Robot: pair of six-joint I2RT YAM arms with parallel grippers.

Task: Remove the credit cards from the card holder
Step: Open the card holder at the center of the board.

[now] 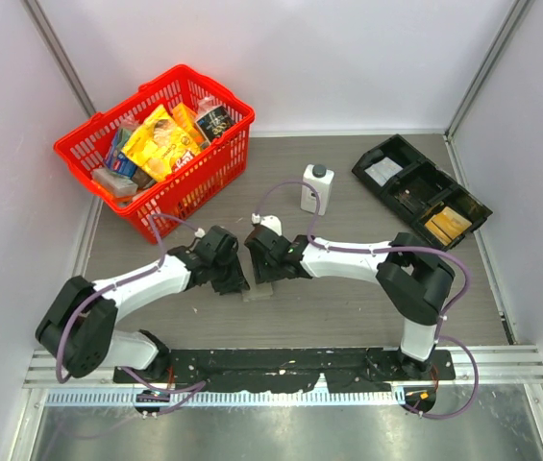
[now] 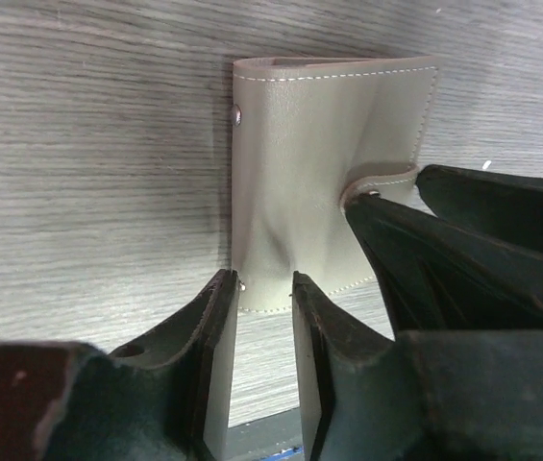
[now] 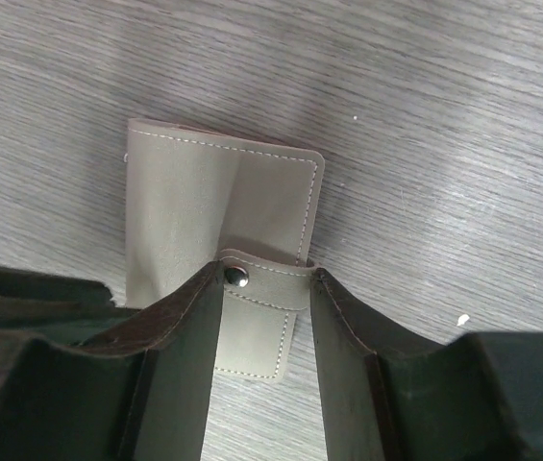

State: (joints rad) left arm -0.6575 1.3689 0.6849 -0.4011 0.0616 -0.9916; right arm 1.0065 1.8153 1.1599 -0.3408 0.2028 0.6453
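Note:
The taupe card holder lies flat on the table between both arms. In the left wrist view my left gripper has its two fingertips close together on the near edge of the card holder, whose leather creases toward them. In the right wrist view my right gripper is part open across the holder's strap, the snap button against one finger. The strap lifts off the card holder. The credit cards are hidden.
A red basket full of packets stands at the back left. A white bottle stands behind the grippers. A long black tray with compartments lies at the back right. Walls close in on both sides.

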